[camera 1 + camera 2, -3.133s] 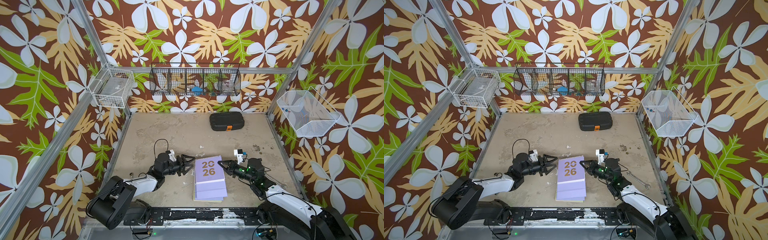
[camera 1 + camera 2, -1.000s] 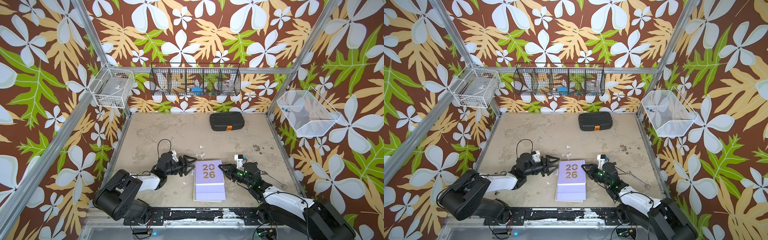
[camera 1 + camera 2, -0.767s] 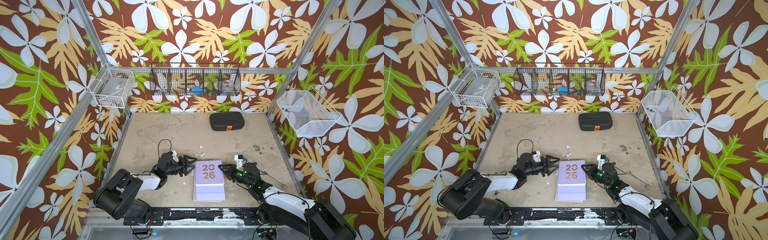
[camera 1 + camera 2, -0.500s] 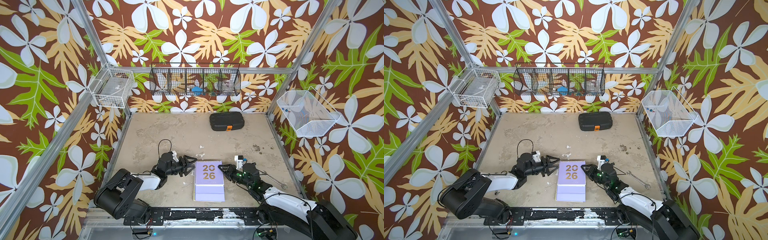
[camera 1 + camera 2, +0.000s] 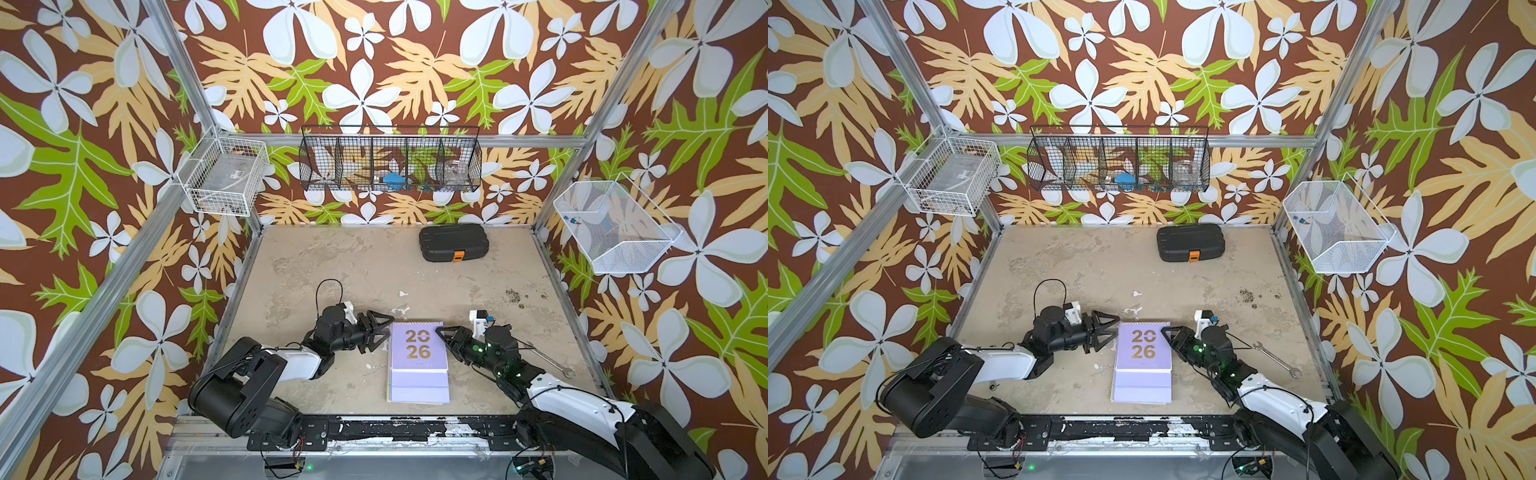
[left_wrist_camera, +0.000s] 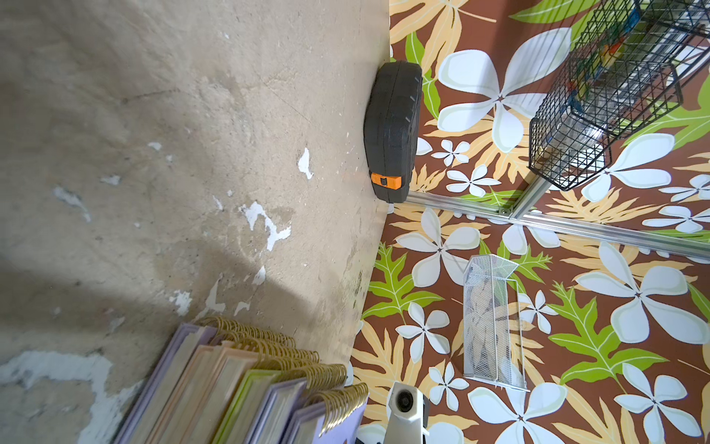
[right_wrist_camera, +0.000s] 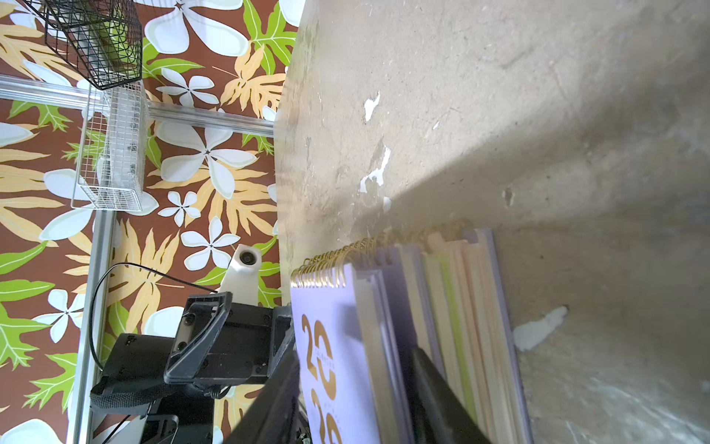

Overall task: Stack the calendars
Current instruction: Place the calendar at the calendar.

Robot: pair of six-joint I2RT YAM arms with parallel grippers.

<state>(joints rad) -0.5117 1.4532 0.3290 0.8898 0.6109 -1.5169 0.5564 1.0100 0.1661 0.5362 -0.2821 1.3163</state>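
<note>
Calendars (image 5: 419,361): one pile on the desk (image 5: 353,266), at its near-centre, between the two arms. Lilac cover with gold "2026" on top. The wrist views show lilac, pale pink and lime green edges below it. Gold wire coils (image 6: 276,346) all sit at the far end.

The pile isn't flush. In both top views the top one sits shifted toward the far end, with a lilac strip showing at the near end.

Left pincer (image 5: 382,334): jaws wide apart, holding nothing, just beside the pile's left edge near the coil corner.

Right pincer (image 5: 441,337): jaws parted around the right edge of the top calendar, one over the cover, one against the pile's side. Can't tell if it's pinching or clear.

Handling, my read: they're light, with stiff card boards and smooth covers, so layers will likely slide on each other. Coils can snag. Grip a long side edge mid-length, away from the wire. To square up, push on the edges with both pincers rather than lifting.

Black case (image 5: 453,243) and wrench (image 5: 550,362) are well apart from the pile.
</note>
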